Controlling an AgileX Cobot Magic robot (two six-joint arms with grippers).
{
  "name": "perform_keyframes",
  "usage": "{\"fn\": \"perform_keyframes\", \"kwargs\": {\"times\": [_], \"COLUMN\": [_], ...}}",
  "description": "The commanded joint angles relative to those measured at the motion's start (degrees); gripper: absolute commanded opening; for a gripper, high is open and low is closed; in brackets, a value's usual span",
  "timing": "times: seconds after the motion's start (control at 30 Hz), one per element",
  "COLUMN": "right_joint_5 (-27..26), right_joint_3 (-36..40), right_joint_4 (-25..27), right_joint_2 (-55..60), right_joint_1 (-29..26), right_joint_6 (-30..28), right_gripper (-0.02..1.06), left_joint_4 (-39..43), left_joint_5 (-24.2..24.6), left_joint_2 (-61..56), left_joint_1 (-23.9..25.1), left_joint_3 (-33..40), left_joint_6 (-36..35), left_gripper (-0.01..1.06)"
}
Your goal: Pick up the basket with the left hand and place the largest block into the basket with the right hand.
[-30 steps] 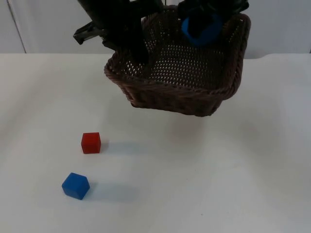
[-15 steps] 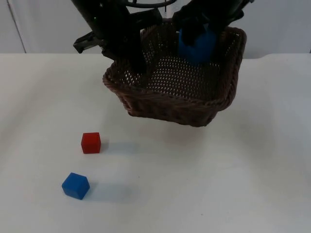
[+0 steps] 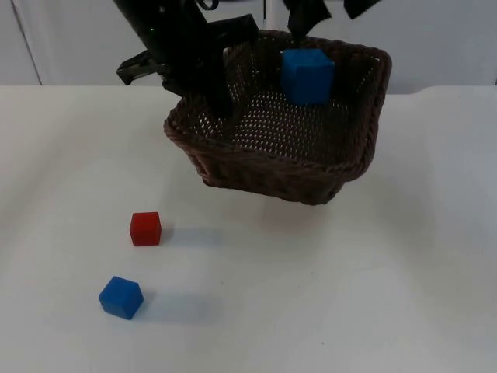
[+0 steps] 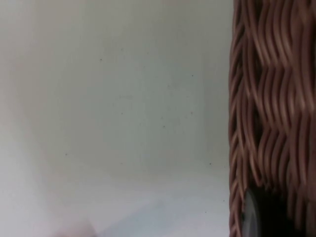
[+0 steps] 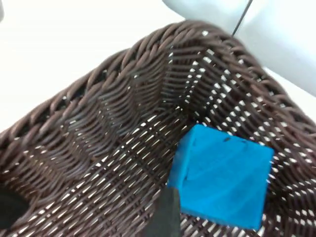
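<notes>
While the small red block (image 3: 145, 228) and small blue block (image 3: 121, 297) sit apart on the white table (image 3: 349, 295) at seven o'clock from the basket (image 3: 264, 167), the largest block (image 3: 307, 75) lies inside against its far wall. Left gripper (image 3: 220, 101) reaches down from eleven o'clock, pinching the basket's near-left rim, basket aloft and tilted. Right gripper (image 3: 322, 9) hangs at twelve, fingers spread, clear above the block.

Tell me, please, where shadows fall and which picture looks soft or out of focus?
Top view: soft shadows lie right of the small red cube and small blue cube, and under the lifted brown wicker basket. Left wrist view: the basket's weave is blurred. Right wrist view: the large blue block looks slightly soft.
</notes>
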Motion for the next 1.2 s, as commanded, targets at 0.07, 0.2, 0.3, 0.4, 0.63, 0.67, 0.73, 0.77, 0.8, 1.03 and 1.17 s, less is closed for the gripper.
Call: {"fn": "perform_keyframes", "kwargs": {"times": [0.07,0.2,0.3,0.4,0.63,0.67,0.73,0.77,0.8,1.03,1.17], "right_joint_5": [2.52,3.64,6.02,7.69,8.29,7.63,6.75,5.66,4.18,0.75,-0.34], "right_joint_3": [-0.51,-0.51,-0.51,-0.41,5.37,7.22,9.56,12.1,15.57,26.87,32.03], "right_joint_4": [0.05,0.16,0.28,0.28,0.28,0.28,0.28,0.28,0.28,0.28,0.28], "right_joint_2": [-5.26,-9.14,-13.78,-16.42,-25.13,-26.97,-28.51,-30.44,-33.28,-42.03,-46.87], "right_joint_1": [-0.01,-0.01,-0.01,-0.01,-0.01,-0.01,-0.01,-0.01,-0.01,-0.01,-0.01], "right_joint_6": [-0.33,-0.21,-0.1,-0.1,-0.1,0.01,0.19,0.53,0.77,2.17,2.72], "right_gripper": [0.73,0.73,0.73,0.73,0.73,0.73,0.73,0.73,0.73,0.73,0.73], "left_joint_4": [-1.72,-1.61,-1.5,-1.5,-1.5,-1.5,-1.5,-1.6,-1.71,-1.48,-0.94], "left_joint_5": [-0.43,-0.32,-0.32,-0.32,-0.32,-0.32,-0.32,-0.32,-0.44,-1.2,-3.2], "left_joint_2": [-0.86,-0.86,-0.86,-0.86,-0.86,-0.86,-0.86,-0.86,-0.86,-0.86,-0.86], "left_joint_1": [-0.2,-0.2,-0.2,-0.2,-0.2,-0.2,-0.2,-0.2,-0.2,-1.72,-4.2], "left_joint_3": [-0.19,-0.19,-0.19,-0.19,-0.19,-0.19,-0.19,-0.19,-0.19,-0.19,0.33], "left_joint_6": [0.14,0.14,0.14,0.14,0.14,0.14,0.14,0.14,0.14,0.14,0.14], "left_gripper": [0.0,0.0,0.0,0.0,0.0,0.0,0.0,0.0,0.0,0.0,0.0]}}
